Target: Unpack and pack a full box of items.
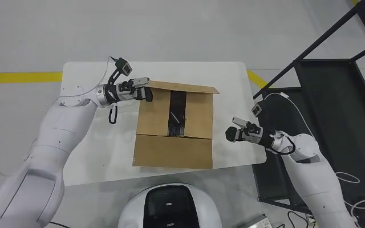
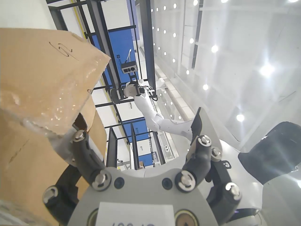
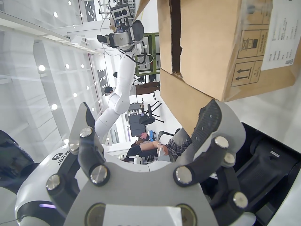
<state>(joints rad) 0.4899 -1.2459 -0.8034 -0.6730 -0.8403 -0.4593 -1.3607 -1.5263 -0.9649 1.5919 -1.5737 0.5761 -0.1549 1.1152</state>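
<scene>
A brown cardboard box (image 1: 171,151) stands in the middle of the white table (image 1: 97,154). Its top flaps are parted, and a dark gap (image 1: 177,114) shows items inside that I cannot make out. The far flap (image 1: 182,87) is lifted a little. My left gripper (image 1: 142,91) is at the box's far left corner, open, with one finger (image 2: 80,137) against the taped corner of that flap (image 2: 47,83). My right gripper (image 1: 231,134) hangs open just off the box's right side, apart from it. In the right wrist view the right gripper (image 3: 145,118) is open, with the box (image 3: 211,36) ahead of it.
A black metal rack (image 1: 325,114) stands right of the table, close behind the right arm. Bare table surface lies to the left of the box. The box's near side sits close to the table's front edge.
</scene>
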